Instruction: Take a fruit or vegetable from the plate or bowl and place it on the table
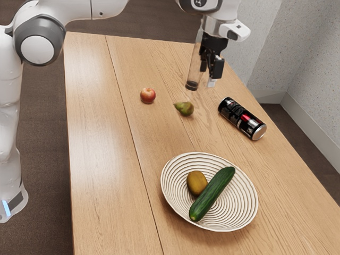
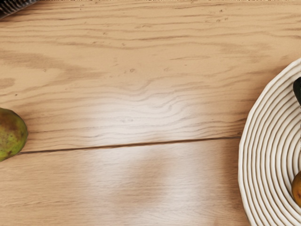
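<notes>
High over the table, in the exterior view's upper right, my gripper (image 1: 209, 77) hangs open with nothing between its fingers. A cream ribbed bowl (image 1: 244, 206) stands nearer the camera, holding a dark green cucumber (image 1: 218, 186) and a brownish-yellow fruit (image 1: 196, 182) side by side. The wrist view has the bowl (image 2: 256, 155) cut off by its edge, with small parts of the cucumber (image 2: 298, 89) and the yellow-brown fruit (image 2: 297, 188) inside it.
On the wooden table (image 1: 101, 159) lie a red apple (image 1: 148, 95), a green-brown pear (image 1: 185, 109), also in the wrist view as a pear (image 2: 11, 134), and a black can (image 1: 240, 118) on its side. A clear glass vessel (image 1: 193, 74) stands behind the pear.
</notes>
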Controlling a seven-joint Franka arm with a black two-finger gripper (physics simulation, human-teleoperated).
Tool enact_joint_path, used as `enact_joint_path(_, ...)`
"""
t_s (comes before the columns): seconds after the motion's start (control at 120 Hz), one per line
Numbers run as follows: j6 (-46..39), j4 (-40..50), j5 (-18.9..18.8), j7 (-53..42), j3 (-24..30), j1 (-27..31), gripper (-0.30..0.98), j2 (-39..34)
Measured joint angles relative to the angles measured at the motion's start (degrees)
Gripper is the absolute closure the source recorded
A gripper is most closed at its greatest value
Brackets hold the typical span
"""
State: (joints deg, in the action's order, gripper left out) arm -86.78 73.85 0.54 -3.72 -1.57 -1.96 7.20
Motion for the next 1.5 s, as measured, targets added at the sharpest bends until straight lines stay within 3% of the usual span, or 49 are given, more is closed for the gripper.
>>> enact_joint_path(0.283,0.5,-0.1,-0.3,-1.3,-0.3,0.6,0.0,-0.2)
enact_joint_path(0.433,2.1,-0.4,-1.3,-8.4,0.7,0.0,0.0,0.7)
enact_joint_path(0.55,3.2,-0.1,-1.7,-15.5,4.4,-0.7,0.0,2.4)
enact_joint_path(0.7,3.3,8.8,-1.0,-23.8,7.4,-1.2,0.0,-0.6)
enact_joint_path(0.875,-3.5,24.2,3.3,-30.7,8.8,-1.4,0.0,-8.8)
enact_joint_path(1.133,-14.7,28.2,5.5,-36.4,9.5,-3.7,0.0,-6.4)
enact_joint_path(1.5,-20.8,33.0,8.3,-40.1,15.2,-0.7,0.0,-5.7)
